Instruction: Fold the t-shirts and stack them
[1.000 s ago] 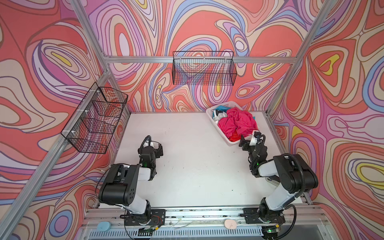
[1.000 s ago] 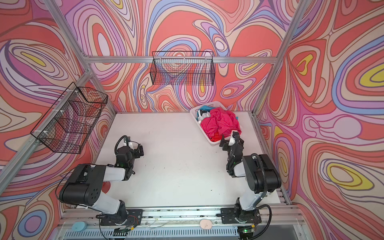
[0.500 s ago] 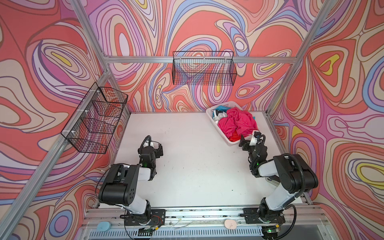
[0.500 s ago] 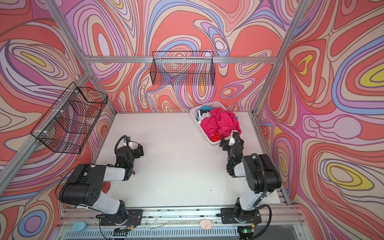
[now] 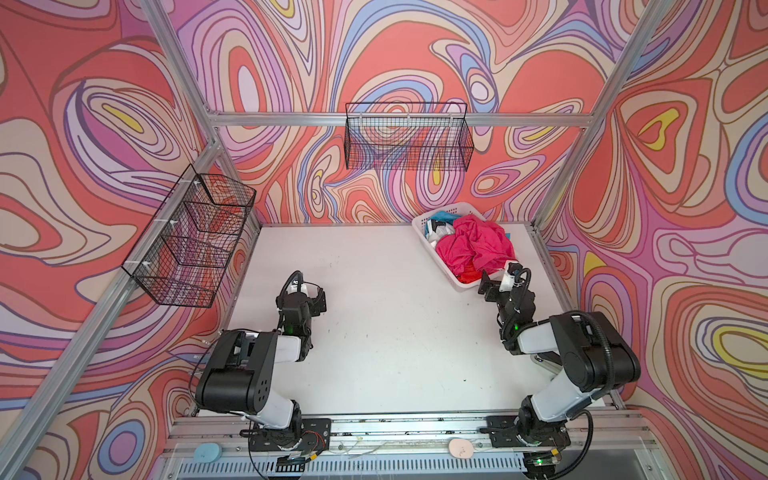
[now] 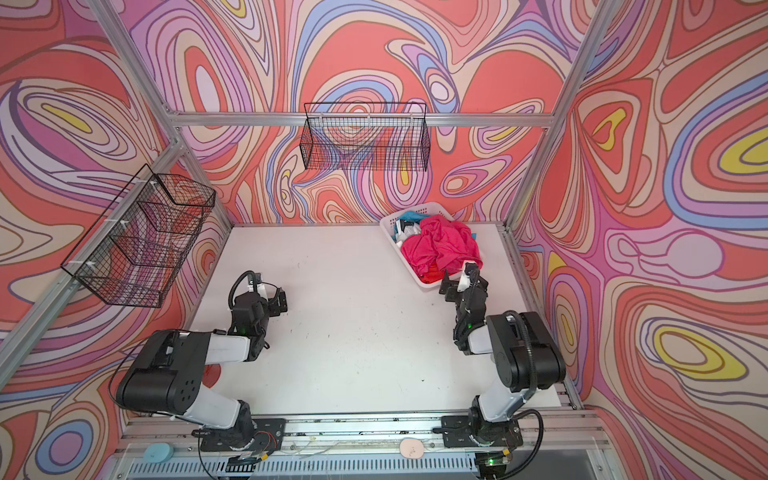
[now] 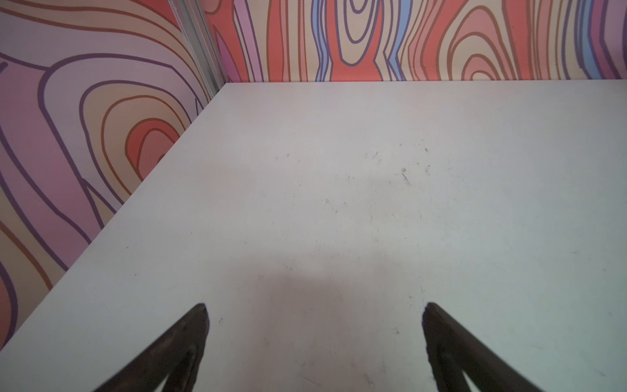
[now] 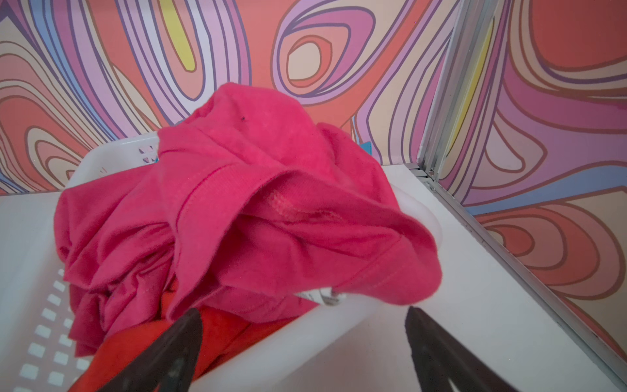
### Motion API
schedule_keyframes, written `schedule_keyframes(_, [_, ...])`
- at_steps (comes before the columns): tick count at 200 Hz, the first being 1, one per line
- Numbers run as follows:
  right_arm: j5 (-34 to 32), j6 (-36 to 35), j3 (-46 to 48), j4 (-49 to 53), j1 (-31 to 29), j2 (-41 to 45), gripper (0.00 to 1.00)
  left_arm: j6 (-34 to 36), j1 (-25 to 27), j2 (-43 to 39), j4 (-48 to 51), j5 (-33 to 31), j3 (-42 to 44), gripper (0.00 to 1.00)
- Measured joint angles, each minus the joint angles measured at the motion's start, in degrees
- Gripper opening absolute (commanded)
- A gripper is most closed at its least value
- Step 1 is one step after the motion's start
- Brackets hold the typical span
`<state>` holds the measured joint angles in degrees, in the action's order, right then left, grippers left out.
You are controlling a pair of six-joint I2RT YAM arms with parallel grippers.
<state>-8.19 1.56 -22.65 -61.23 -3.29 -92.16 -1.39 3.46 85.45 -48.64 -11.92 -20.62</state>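
Magenta-pink cloth heaps highest: the magenta-pink t-shirt (image 5: 478, 247) lies crumpled on top of the white basket (image 5: 419, 222) in the far right corner of the table (image 5: 374, 332), one fold spilling over the basket's near rim. Beneath it a red t-shirt (image 5: 467, 275) shows at the near end. A teal-blue t-shirt (image 5: 446, 216) and a white t-shirt with black marks (image 5: 438, 230) show at the far end.

The right gripper (image 5: 500, 276) sits at that near rim with its jaws spread wide and nothing held. In the right wrist view one fingertip lies over the red cloth and the other outside the rim; whether either touches cannot be told. Only a narrow strip of table separates the basket from the right-hand frame rail (image 8: 509, 258).

The left gripper (image 5: 305, 293) is also wide and empty, low over the table's left side and well apart from the basket. A wide stretch of white tabletop lies between the two arms, edged by patterned walls. Two wire baskets (image 5: 407, 143) hang on the left and back walls, above the table.
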Motion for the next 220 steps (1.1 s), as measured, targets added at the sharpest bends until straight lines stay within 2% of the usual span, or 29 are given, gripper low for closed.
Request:
schedule_keyframes(37, [-0.50,3.17,-5.92,20.50,-0.26,12.63,0.98,0.17,1.49,-11.34,11.98,1.99,-4.15,1.00])
schedule_keyframes(63, [-1.22,5.31,-11.06,34.05,-2.21,19.76,0.96,-4.04,2.10,-16.20,21.07,6.25,-9.16,1.00])
schedule_keyframes(81, [-0.09,5.86,-15.65,43.67,-4.42,20.87,0.92,-7.76,2.58,-16.79,26.49,10.12,-12.35,1.00])
schedule_keyframes(111, [4.52,6.23,-25.70,58.53,-7.04,15.61,0.86,-13.22,4.61,-16.02,32.61,17.42,-13.40,1.00])
schedule_keyframes(141, [8.94,5.35,-33.92,68.74,-9.05,7.30,0.83,-16.85,6.84,-14.29,35.71,22.43,-13.40,1.00])
schedule_keyframes(186, [11.47,3.02,-43.69,77.40,-12.76,-2.80,0.74,-18.75,8.94,-13.07,36.92,25.07,-13.66,1.00])
schedule_keyframes(220, [10.27,2.03,-47.23,80.32,-14.75,-7.61,0.61,-19.26,9.27,-12.70,37.27,25.27,-14.23,1.00])
